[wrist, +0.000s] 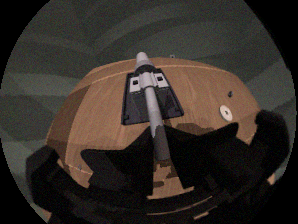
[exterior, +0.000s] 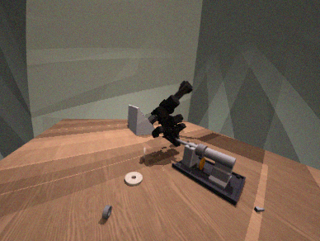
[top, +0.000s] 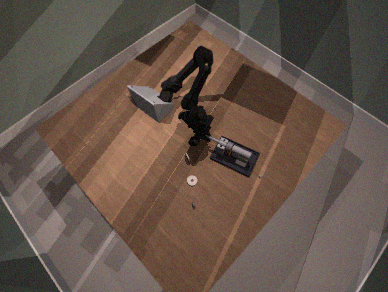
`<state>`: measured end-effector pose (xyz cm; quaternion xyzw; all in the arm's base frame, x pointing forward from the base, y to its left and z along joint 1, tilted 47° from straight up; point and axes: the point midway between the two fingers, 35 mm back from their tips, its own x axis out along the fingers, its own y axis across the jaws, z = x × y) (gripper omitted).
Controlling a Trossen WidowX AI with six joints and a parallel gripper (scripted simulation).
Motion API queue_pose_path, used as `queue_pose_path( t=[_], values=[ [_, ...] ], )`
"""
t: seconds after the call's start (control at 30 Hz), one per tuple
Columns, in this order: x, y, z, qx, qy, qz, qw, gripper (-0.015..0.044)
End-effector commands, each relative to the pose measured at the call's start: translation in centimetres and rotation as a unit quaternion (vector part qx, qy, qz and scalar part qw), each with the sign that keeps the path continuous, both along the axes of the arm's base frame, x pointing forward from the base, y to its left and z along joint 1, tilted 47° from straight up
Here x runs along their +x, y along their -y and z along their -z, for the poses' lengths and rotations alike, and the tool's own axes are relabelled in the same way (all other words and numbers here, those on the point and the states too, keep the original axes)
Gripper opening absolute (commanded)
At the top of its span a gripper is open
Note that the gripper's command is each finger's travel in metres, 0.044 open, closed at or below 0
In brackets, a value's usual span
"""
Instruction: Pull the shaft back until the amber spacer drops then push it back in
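Gripper clamped on the shaft, amber spacer low beneath its line

The black gripper (top: 204, 136) (exterior: 177, 141) (wrist: 156, 127) is clamped on the grey shaft (top: 214, 139) (exterior: 184, 143) (wrist: 154, 111), which runs through the upright support block (exterior: 189, 158) (wrist: 135, 84) toward the cylindrical housing (top: 242, 151) (exterior: 221, 157) (wrist: 142, 57). The amber spacer (top: 229, 153) (exterior: 202, 163) sits below the shaft line, between support block and housing, over the dark base tray (top: 218, 158) (exterior: 207, 183) (wrist: 131, 112); whether it touches the tray is too small to tell.

In the top view the tray lies well inside the wooden table (top: 230, 220) (exterior: 70, 198) (wrist: 200, 90), its nearest table corner the right-hand one. Open wood lies between the tray and the lower-right edge, broken by a small dark piece (top: 260, 176) (exterior: 259, 209) just beside the tray. Toward the bottom corner are a white washer (top: 192, 178) (exterior: 134, 180) (wrist: 226, 113) and a small grey ring (top: 193, 205) (exterior: 107, 212) (wrist: 230, 94) standing on edge. A pale wedge block (top: 150, 106) (exterior: 138, 123) stands nearer the upper-left edge. Translucent walls border the table; green-grey surfaces lie beyond.
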<state>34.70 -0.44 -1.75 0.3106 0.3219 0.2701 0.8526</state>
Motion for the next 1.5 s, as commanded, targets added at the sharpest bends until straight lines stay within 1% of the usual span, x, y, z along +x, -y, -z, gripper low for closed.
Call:
queue_pose_path(
  t=[0.0, 1.47],
  values=[
    [0.2, 0.0, 0.0, -0.001, 0.000, 0.001, 1.000, 0.0000],
    [1.8, -0.3, -0.3, 0.000, 0.001, 0.001, 1.000, 0.0000]
  ],
)
